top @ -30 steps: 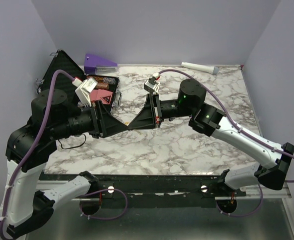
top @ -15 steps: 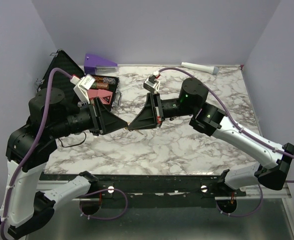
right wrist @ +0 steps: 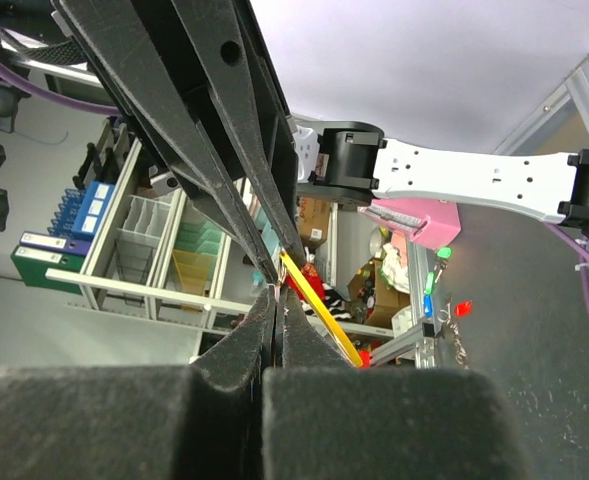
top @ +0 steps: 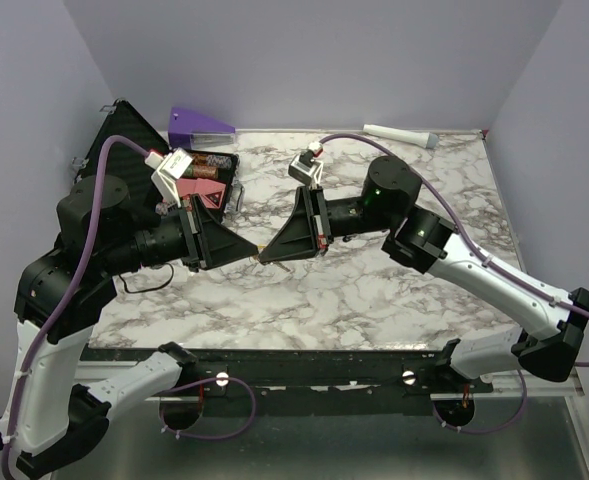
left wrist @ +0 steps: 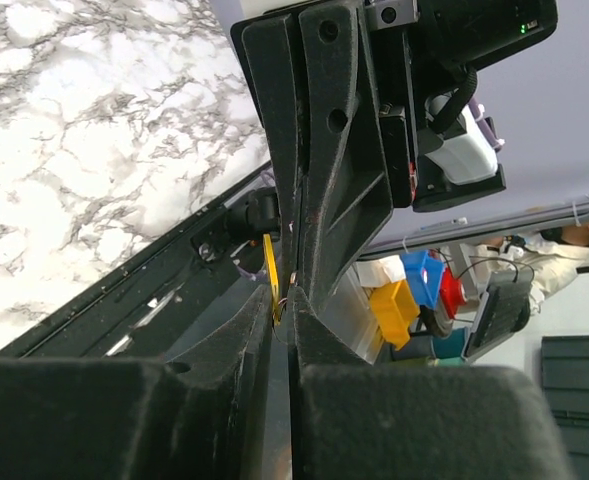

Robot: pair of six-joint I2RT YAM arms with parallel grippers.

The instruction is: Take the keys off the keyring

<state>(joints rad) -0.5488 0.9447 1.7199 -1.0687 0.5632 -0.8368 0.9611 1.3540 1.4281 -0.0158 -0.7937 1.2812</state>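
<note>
Top external: left gripper [top: 253, 247], right gripper [top: 264, 258] tip to tip above table [top: 374, 300]. Left wrist: left clamped on keys [left wrist: 270, 268]; right pinched shut, touching them.

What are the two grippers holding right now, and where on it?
The left gripper and right gripper are both shut, tip to tip, on the tiny yellow keys. Which part of the bunch each one pinches is too small to tell.

Soft, even overhead light fell brightly on the marble table [top: 374, 290] with only faint shadows under the arms, while in both wrist views the black near pads [left wrist: 124, 420] looked blurred, seemingly out of focus, against sharper backgrounds
</note>
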